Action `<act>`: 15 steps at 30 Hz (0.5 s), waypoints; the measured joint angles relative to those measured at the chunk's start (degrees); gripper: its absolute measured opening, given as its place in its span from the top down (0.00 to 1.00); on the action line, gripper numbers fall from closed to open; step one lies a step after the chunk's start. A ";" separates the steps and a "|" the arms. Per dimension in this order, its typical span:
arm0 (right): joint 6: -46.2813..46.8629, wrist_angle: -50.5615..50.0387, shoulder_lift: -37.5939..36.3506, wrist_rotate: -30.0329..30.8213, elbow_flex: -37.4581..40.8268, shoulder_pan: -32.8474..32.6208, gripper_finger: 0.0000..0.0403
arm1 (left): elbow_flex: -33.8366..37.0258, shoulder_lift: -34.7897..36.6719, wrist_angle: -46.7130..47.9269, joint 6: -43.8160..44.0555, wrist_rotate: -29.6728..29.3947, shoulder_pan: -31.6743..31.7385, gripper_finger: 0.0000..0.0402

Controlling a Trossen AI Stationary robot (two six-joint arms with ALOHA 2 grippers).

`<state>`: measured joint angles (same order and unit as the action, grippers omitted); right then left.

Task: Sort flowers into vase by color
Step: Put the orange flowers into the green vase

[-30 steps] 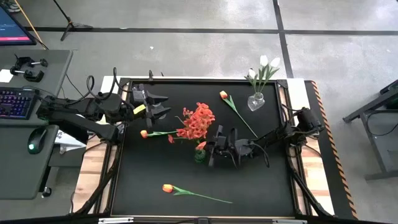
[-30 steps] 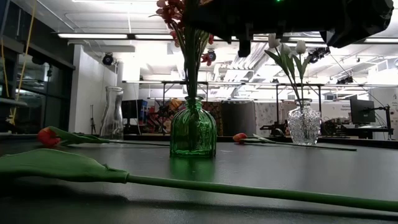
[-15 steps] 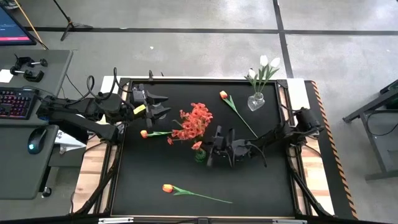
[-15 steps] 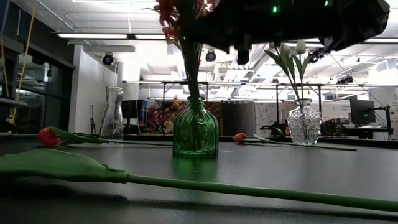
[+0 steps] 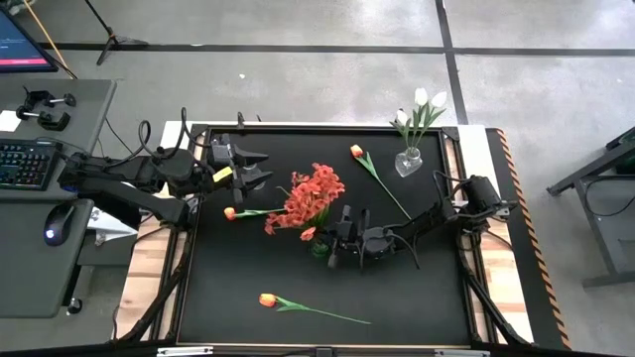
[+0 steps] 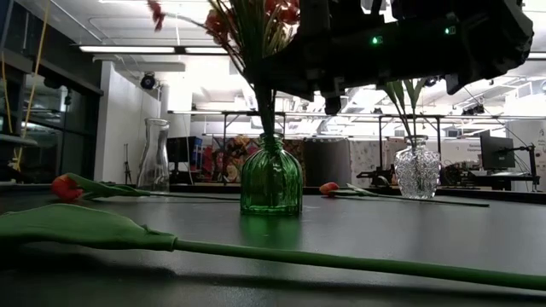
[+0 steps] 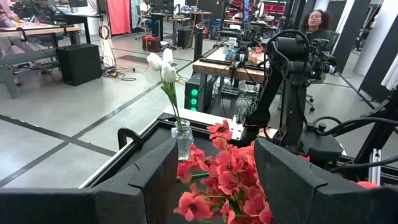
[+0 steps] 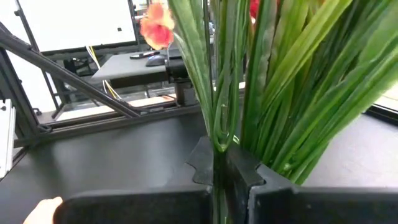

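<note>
A bushy red-orange bunch of flowers (image 5: 313, 194) stands with its green stems (image 6: 266, 111) in a green glass vase (image 6: 271, 183) at mid-table. My right gripper (image 5: 337, 246) is shut on those stems just above the vase. White tulips (image 5: 425, 107) stand in a clear vase (image 5: 408, 162) at the far right. Three orange tulips lie flat on the table: one (image 5: 375, 177) near that vase, one (image 5: 241, 212) left of the bunch, one (image 5: 298, 304) near the front. My left gripper (image 5: 256, 169) waits open at the far left, raised, touching nothing. My right gripper pinches the bunch's green stems (image 8: 219, 140) between its two shut fingers (image 8: 239, 171). The fingers lie about level, coming from the table's right, across the stems. The bunch stands nearly upright, blossoms above the fingers, lower stem ends down in the green vase's neck (image 6: 268, 141).
An empty clear vase (image 6: 153, 153) stands at the far left in the low view. A long stem (image 6: 256, 251) lies across the near table. Beside the table's left edge are a desk with a keyboard (image 5: 25, 164) and a mouse (image 5: 52, 233).
My right gripper has gone down, still shut on the stems, and the bunch has tilted a little in the green vase. The blossoms have swayed toward the table's left, and the vase has slid slightly toward the table's right.
</note>
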<state>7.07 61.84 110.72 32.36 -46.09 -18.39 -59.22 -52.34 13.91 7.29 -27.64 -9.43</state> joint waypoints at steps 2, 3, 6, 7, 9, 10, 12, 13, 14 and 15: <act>0.03 -0.20 0.00 0.00 0.00 0.00 1.00 | 0.00 0.00 0.00 0.00 0.00 0.00 0.50; 0.35 -0.40 0.00 0.00 0.00 0.00 1.00 | 0.00 0.00 0.00 0.00 0.00 0.00 0.50; 1.31 -0.78 -0.02 0.00 0.00 0.00 1.00 | 0.00 0.00 0.00 0.00 0.00 0.00 0.50; 2.27 -0.87 -0.02 0.00 0.00 0.00 1.00 | 0.00 0.00 0.00 0.00 0.00 0.00 0.50; 4.07 -1.04 -0.02 0.00 0.00 0.00 1.00 | 0.00 0.00 0.01 0.00 0.00 0.00 0.50; 4.51 -1.04 -0.02 -0.01 0.00 0.00 0.99 | 0.00 0.00 0.00 0.00 0.00 0.00 0.50; 4.55 -1.10 -0.11 -0.19 0.00 -0.16 0.96 | 0.00 0.00 0.01 -0.01 0.00 0.00 0.50; 4.62 -1.28 -0.25 -0.26 0.00 -0.36 0.93 | 0.00 0.00 0.01 0.00 -0.01 0.00 0.50; 4.73 -1.50 -0.42 -0.26 0.02 -0.54 0.90 | 0.00 0.00 0.01 0.00 0.00 0.01 0.50; 5.00 -1.82 -0.55 -0.20 0.07 -0.78 0.86 | 0.00 0.00 0.02 0.00 0.00 0.02 0.50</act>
<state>12.07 60.02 110.17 32.16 -46.01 -19.17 -59.22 -52.34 13.93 7.29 -27.64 -9.41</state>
